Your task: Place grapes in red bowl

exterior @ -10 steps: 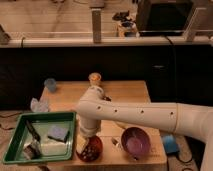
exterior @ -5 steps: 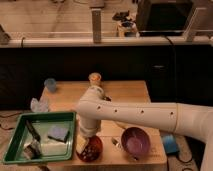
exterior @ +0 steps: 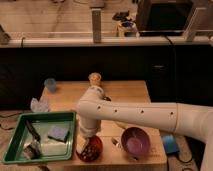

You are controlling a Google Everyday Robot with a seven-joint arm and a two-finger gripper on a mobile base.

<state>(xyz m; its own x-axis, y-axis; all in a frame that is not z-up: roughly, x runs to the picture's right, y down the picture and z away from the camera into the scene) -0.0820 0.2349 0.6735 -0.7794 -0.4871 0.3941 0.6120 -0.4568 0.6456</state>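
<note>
At the near edge of the wooden table [exterior: 132, 92] sits the red bowl [exterior: 90, 149], and dark reddish grapes [exterior: 90, 148] lie inside it. The gripper [exterior: 86, 141] hangs directly over this bowl, its fingers spread wide and released, with nothing clasped between them. Whether the fingertips touch the fruit cannot be told from this angle.

Just to the right of the red bowl stands a purple bowl [exterior: 136, 142] of similar size, close to the table's front right corner. A small pale object lies between the two bowls, too indistinct to name. To the left of the red bowl, a green tray [exterior: 22, 124] rests partly off the table's left side; it holds a blue sponge [exterior: 58, 132] and a couple of dark items that are hard to make out.

The white arm [exterior: 145, 116] reaches in from the right edge of the view, crosses above the purple bowl, and bends downward at a thick joint above the red bowl.

Further back on the table, a small orange-topped object [exterior: 94, 78] stands near the far edge, partly behind the arm's joint. A blue cup [exterior: 50, 84] sits at the far left corner, and a clear crumpled piece of plastic [exterior: 38, 104] lies just in front of it.

Behind the table runs a dark counter front, topped by a pale rail [exterior: 105, 41] with an upright post.
</note>
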